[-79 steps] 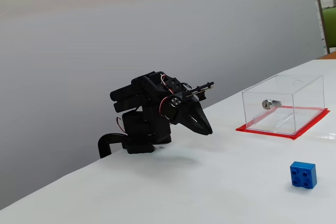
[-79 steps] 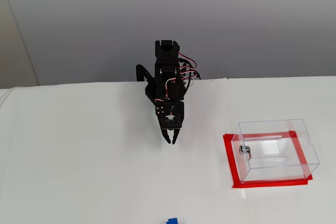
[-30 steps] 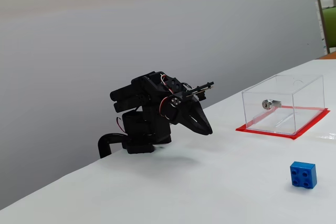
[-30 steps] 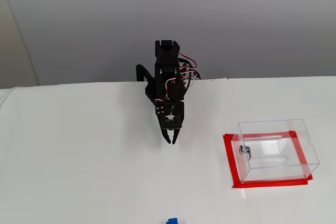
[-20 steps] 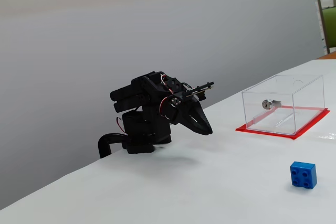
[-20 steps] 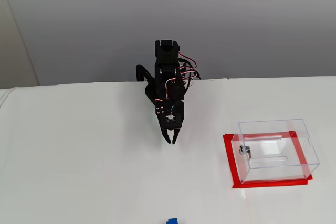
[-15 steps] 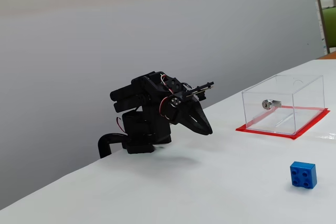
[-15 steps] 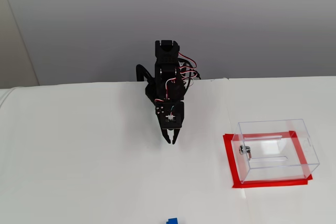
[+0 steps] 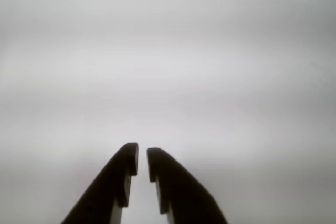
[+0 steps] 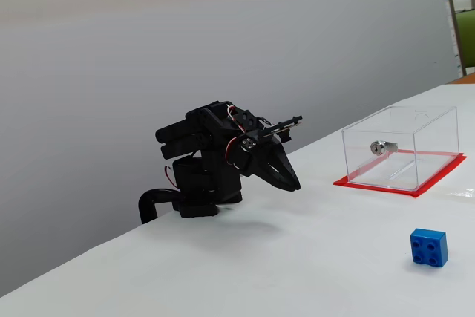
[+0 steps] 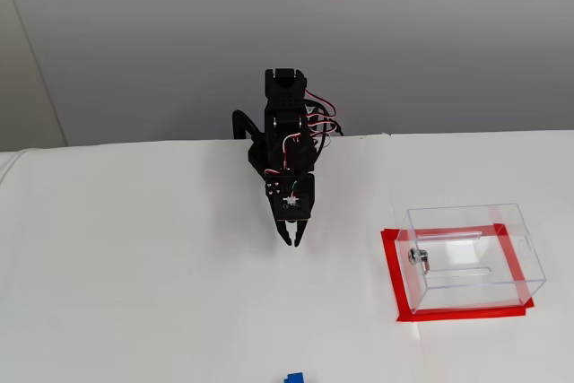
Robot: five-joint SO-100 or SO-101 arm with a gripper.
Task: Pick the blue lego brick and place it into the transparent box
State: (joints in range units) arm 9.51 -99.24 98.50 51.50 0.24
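While the clear box (image 10: 399, 148) sits on its red base at the right of both fixed views, only a silver knob (image 10: 383, 146) on its wall shows within. White bench (image 10: 312, 257), plain grey wall (image 10: 223, 35) behind. Blue brick (image 10: 429, 247) stands alone on the bench, well apart from box and arm, cut by the bottom edge in a fixed view (image 11: 293, 378). Tool (image 9: 142, 162) nearly pressed together, a thin gap showing, pinching nothing, hanging above bare bench.
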